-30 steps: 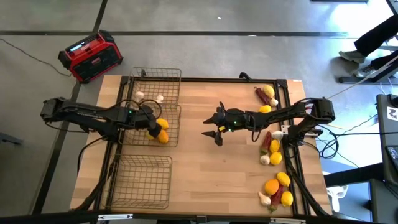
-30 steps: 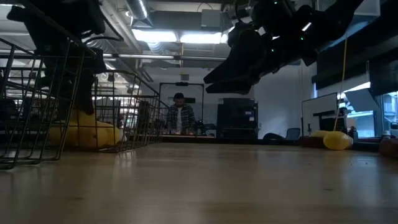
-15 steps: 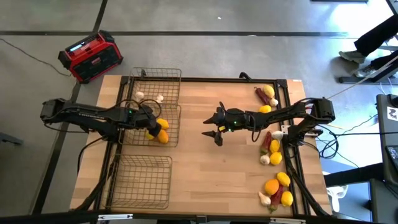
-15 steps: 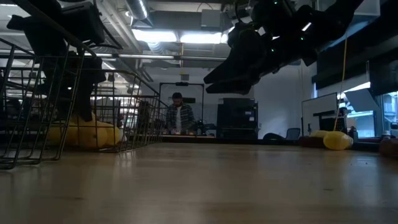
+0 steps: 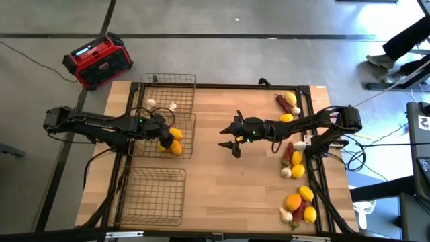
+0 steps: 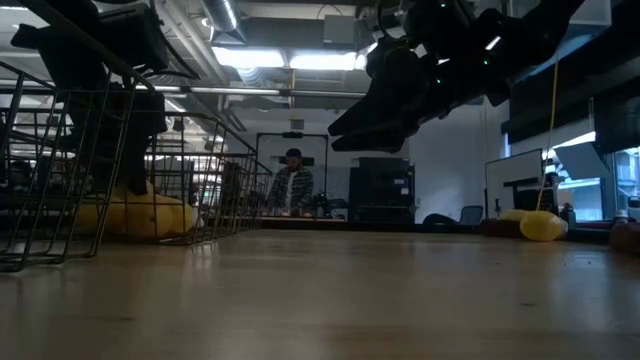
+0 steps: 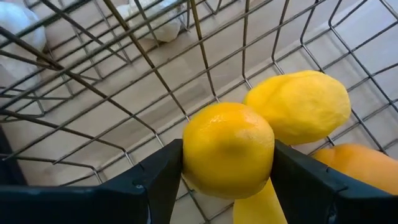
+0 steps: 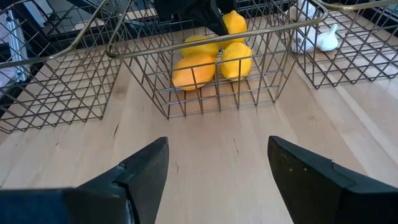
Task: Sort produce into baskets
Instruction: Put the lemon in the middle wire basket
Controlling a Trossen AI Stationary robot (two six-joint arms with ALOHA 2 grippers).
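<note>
Three wire baskets stand along the table's left side: far [image 5: 168, 94], middle [image 5: 176, 128], near [image 5: 154, 195]. My left gripper [image 5: 162, 136] is inside the middle basket, shut on a yellow lemon [image 7: 227, 149]. Beside it lie another lemon [image 7: 298, 106] and an orange citrus [image 7: 360, 168]. Garlic bulbs [image 5: 161, 105] lie in the far basket. My right gripper [image 5: 228, 142] is open and empty above the table's middle, facing the baskets. More lemons, oranges, garlic and chilis lie along the right edge [image 5: 292, 165]. My left gripper pinches the lemon by its two opposite sides [image 7: 186, 155] between its two fingers, which reach down into the middle basket. The lemon sits just over the other fruit; I cannot tell whether it rests on them.
A red-and-black box [image 5: 97, 60] stands on the floor beyond the table's far left corner. Bare wood lies between the baskets and the produce at the right. A person [image 6: 292, 185] stands far back in the room, and a person's legs [image 5: 403, 40] show at the far right.
My left gripper has sunk a little inside the middle basket, still shut on the lemon.
</note>
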